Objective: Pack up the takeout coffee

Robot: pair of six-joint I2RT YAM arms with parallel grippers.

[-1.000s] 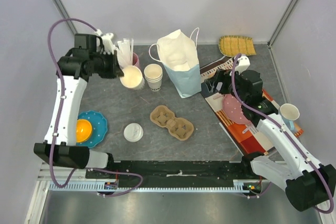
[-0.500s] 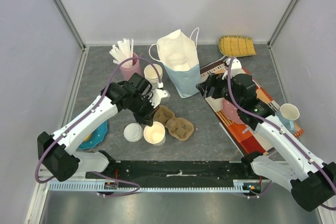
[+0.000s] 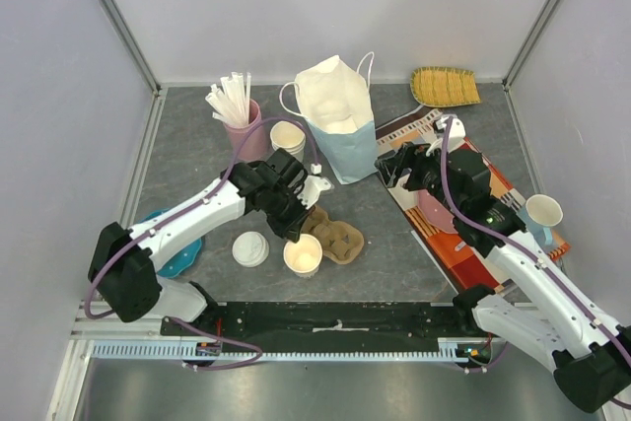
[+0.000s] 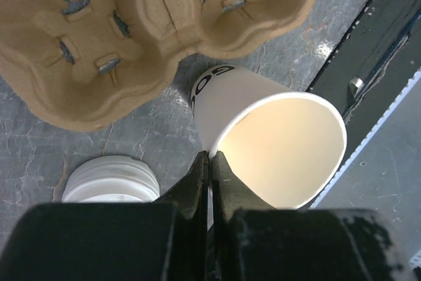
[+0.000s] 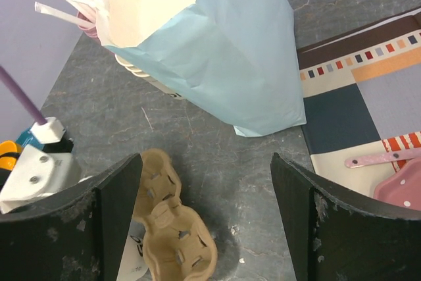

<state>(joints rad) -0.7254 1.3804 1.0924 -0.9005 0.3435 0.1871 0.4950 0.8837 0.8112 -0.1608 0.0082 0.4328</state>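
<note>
Overhead, the left claw (image 3: 297, 240) pinches the rim of an open-topped paper cup (image 3: 304, 257) at the near middle of the tabletop (image 3: 197, 179). The cup is just beside the near edge of the cardboard carrier (image 3: 337, 237), and a white lid (image 3: 250, 248) lies just to its left. The right claw (image 3: 391, 169) hangs with its jaws wide, holding nothing, near the right side of the pale blue paper bag (image 3: 345, 145).

From the left wrist, the left claw (image 4: 210, 162) is almost closed, with only the cup's wall between its jaws. The paper cup (image 4: 276, 136) tilts, mouth toward the camera and base close to the cardboard carrier (image 4: 158, 24). Whether that base touches the tabletop is hard to tell. The white lid (image 4: 108, 179) sits apart from the cup.

From the right wrist, the right claw (image 5: 205, 162) is spread far apart and empty above the tabletop. The paper bag (image 5: 217, 51) is ahead and the cardboard carrier (image 5: 171, 228) is below.
</note>
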